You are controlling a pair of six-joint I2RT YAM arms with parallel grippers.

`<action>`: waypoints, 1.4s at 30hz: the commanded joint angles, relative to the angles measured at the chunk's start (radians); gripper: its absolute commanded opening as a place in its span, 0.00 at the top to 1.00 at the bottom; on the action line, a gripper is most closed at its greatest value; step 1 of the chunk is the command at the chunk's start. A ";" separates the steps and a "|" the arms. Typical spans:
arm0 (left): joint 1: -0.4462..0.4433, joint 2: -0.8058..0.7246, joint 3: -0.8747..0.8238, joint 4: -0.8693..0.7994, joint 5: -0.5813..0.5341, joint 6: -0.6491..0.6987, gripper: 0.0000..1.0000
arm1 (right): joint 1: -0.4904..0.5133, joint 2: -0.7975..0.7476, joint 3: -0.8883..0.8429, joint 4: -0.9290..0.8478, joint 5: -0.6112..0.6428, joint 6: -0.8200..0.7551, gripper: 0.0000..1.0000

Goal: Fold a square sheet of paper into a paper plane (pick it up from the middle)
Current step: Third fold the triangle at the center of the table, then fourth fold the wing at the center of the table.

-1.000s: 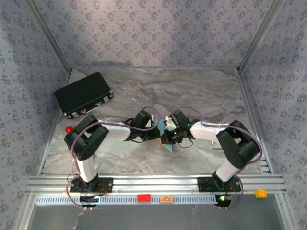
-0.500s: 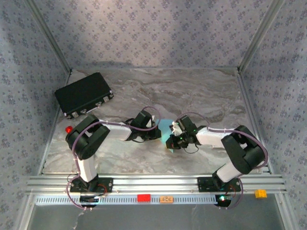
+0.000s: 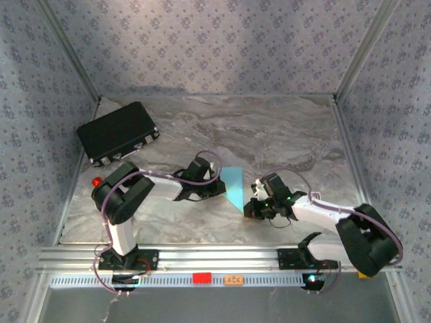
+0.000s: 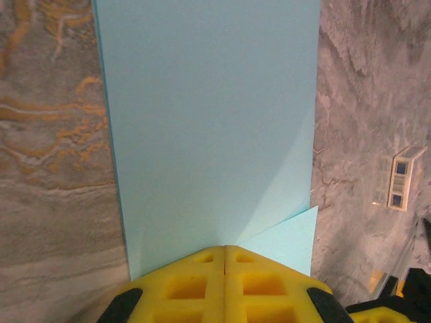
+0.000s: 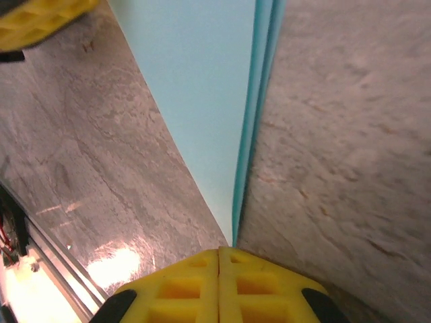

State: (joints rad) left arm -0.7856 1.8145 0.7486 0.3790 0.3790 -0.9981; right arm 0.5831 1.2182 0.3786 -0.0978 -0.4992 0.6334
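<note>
Right gripper (image 5: pixel 219 250) has slid toward the table (image 3: pixel 303 134)'s near edge; it and left gripper (image 4: pixel 224 247) both press on the paper (image 4: pixel 209 121), so I fear further sliding tears it

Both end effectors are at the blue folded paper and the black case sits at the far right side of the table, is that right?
No: the black case sits at the far left side of the table, as the top external view shows. Both the left end effector and the right end effector are at the blue folded paper.
</note>
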 commanded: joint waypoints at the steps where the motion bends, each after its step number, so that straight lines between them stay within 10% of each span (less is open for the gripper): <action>1: -0.020 -0.004 -0.073 -0.027 -0.076 -0.081 1.00 | -0.012 -0.084 0.035 -0.111 0.106 0.003 0.90; 11: -0.067 -0.153 -0.062 -0.081 -0.151 -0.008 0.79 | -0.014 -0.137 0.111 -0.124 0.305 0.054 0.56; 21: 0.015 -0.310 -0.020 -0.328 -0.126 0.099 0.60 | -0.019 -0.110 0.150 -0.075 0.417 0.040 0.49; 28: 0.068 -0.299 -0.061 -0.236 -0.097 0.023 0.56 | -0.071 0.098 0.223 0.006 0.092 -0.068 0.52; 42: 0.105 -0.208 0.010 -0.268 0.004 0.031 0.52 | -0.083 0.298 0.331 -0.010 0.064 -0.096 0.62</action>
State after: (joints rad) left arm -0.6849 1.5864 0.7185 0.1219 0.3416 -0.9699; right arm 0.5079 1.5043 0.6777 -0.0860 -0.4168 0.5648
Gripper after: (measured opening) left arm 0.478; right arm 0.389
